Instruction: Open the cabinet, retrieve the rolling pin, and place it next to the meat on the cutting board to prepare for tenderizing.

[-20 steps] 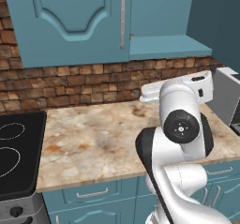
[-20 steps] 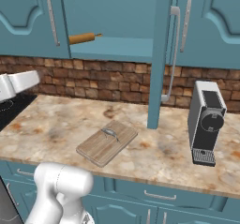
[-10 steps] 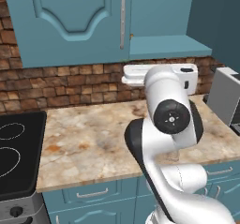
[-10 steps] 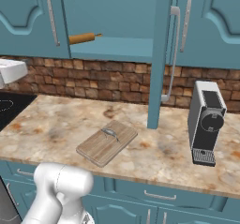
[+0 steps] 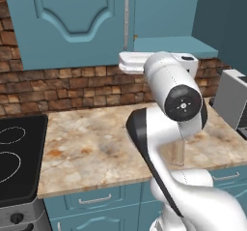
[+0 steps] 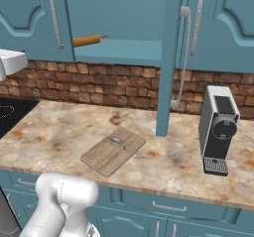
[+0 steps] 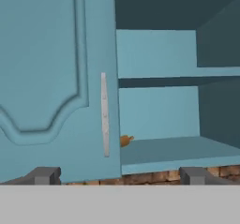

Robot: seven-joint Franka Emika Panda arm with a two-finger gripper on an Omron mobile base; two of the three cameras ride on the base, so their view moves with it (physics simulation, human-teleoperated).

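Tan wood: rolling pin [image 6: 89, 40] lies on the bottom shelf of the open cabinet [image 6: 119, 50], right base view; rigid, light, apt to roll, so best taken mid-barrel. Cutting board [image 6: 113, 150] w/ meat [image 6: 116, 140] lies on the counter below. Left base view: arm blocks only part of the shelf. Hand view: fingertips [image 7: 44, 175] set wide apart, nothing held; the left door [image 7: 56, 78] hides most of the pin; its peg end shows.

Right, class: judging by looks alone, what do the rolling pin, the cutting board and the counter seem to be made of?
Rolling pin: probably wood, plain tan, matt.
Cutting board: wood, light brown with pale grain lines, unglossed.
Counter: seemingly polished stone such as marble or granite, beige with mottled rust and grey patches; it could equally be a laminate.
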